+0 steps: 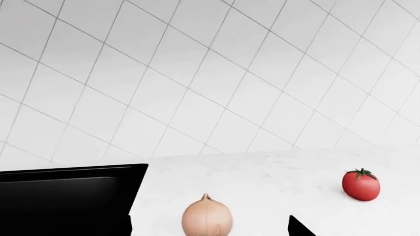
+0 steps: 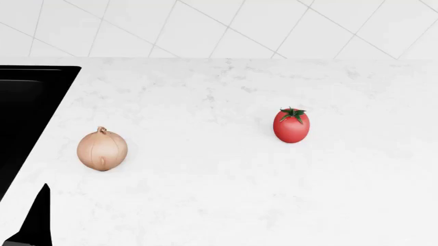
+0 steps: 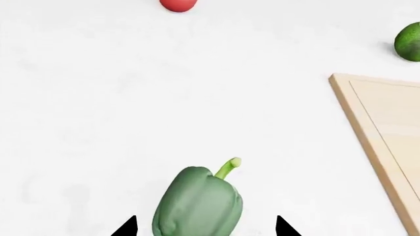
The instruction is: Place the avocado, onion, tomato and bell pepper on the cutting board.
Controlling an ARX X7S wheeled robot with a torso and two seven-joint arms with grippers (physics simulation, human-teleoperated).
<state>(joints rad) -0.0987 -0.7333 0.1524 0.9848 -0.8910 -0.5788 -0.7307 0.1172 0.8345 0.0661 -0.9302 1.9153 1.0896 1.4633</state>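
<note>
While I look down from the head camera, I see a white marbled worktop (image 2: 226, 195) with the onion (image 2: 102, 149) lying toward its left side and the tomato (image 2: 292, 125) standing upright well apart to its right, leafy top up. A black recessed sink (image 2: 27, 102) cuts into the worktop at the far left, and white wall tiles (image 2: 226, 25) rise behind.

Through the left wrist camera, the onion (image 1: 207, 217) sits close ahead of my left gripper (image 1: 217, 232), with the tomato (image 1: 361, 185) farther off. Only one dark fingertip (image 1: 298, 228) shows clearly, so I cannot tell how that gripper stands.

Through the right wrist camera, my right gripper (image 3: 204, 228) is spread wide, one dark fingertip (image 3: 126, 228) on each side of the bell pepper (image 3: 198, 205), neither touching it. The pepper lies on its side on the worktop. A corner of the cutting board (image 3: 380, 147) lies nearby, bare where visible. The avocado (image 3: 409, 42) rests on the worktop just beyond the board.
</note>
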